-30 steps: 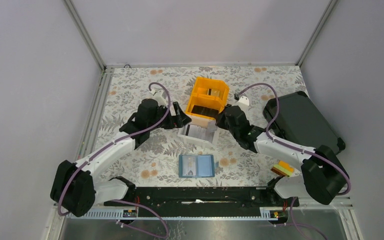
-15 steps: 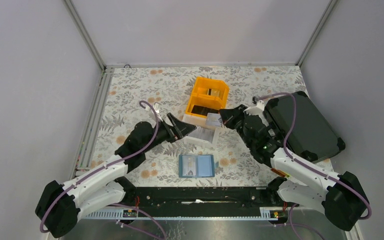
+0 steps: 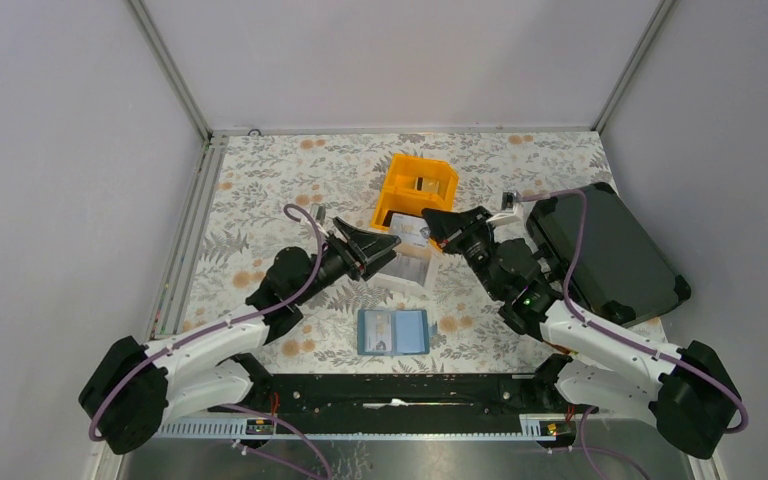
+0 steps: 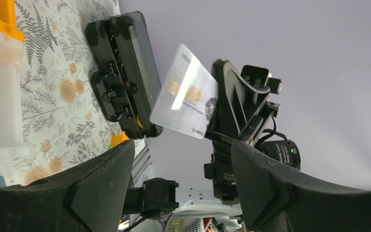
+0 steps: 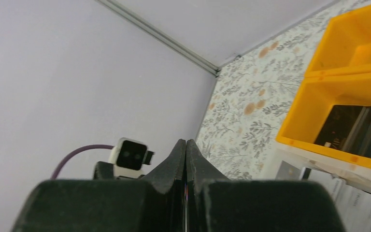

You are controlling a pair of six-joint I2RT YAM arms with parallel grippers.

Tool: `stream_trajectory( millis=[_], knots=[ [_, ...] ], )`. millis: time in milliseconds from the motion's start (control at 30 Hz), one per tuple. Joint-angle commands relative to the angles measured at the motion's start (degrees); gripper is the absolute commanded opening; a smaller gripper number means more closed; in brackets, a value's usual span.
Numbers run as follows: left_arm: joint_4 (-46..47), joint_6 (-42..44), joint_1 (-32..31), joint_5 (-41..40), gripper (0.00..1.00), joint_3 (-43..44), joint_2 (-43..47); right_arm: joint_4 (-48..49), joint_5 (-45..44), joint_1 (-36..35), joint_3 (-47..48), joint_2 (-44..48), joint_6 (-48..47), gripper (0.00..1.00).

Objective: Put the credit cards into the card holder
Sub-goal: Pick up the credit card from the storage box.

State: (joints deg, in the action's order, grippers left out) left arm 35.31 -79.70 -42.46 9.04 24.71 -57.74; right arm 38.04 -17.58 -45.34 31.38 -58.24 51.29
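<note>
One pale card [image 4: 186,99] clamped by its edge in right claw [image 3: 432,228], mid-frame; left claw [image 3: 390,250] gapes opposite. A mistimed handover could drop it short of the card holder [image 3: 393,331].

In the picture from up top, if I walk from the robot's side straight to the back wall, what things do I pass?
card holder → white bin → orange bin

Lab rig: plain walls [image 3: 50,150], alu frame [image 3: 171,72].
</note>
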Motion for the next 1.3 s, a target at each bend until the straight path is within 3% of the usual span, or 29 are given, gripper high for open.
stream_trajectory(
  millis=[0,433,533,600,733,867,1067,1267],
  knots=[
    [9.2,-5.6,-0.3,1.3,0.73,0.6,-2.5,8.5,1.0,-1.4,-0.3,0.3,-0.2,0.0],
    [14.5,-3.5,-0.3,-0.9,0.27,-0.2,-4.4,10.3,2.2,-2.4,-3.6,0.3,3.3,0.0],
    [16.1,-3.3,-0.3,-0.9,0.09,-0.5,-5.5,8.8,2.4,-2.5,-3.8,0.6,3.8,0.0],
    [16.7,-2.8,-0.3,-0.7,0.01,-1.1,-5.7,6.1,1.4,-2.5,-4.1,1.6,3.7,0.15],
    [15.3,0.4,0.1,-0.1,0.0,-3.0,-4.3,-4.4,-1.0,-1.8,-3.4,4.3,2.1,0.57],
    [8.8,6.5,2.4,5.1,0.0,-3.9,-2.3,-14.6,12.5,6.5,-1.5,5.0,-3.0,0.75],
    [-6.8,24.0,5.4,18.5,0.0,-0.1,0.0,-19.6,41.9,16.5,1.8,2.4,-12.2,0.76],
    [-25.2,40.0,5.4,29.6,0.0,6.8,0.7,-12.8,65.1,17.3,2.9,-4.8,-10.3,0.7]
  ],
)
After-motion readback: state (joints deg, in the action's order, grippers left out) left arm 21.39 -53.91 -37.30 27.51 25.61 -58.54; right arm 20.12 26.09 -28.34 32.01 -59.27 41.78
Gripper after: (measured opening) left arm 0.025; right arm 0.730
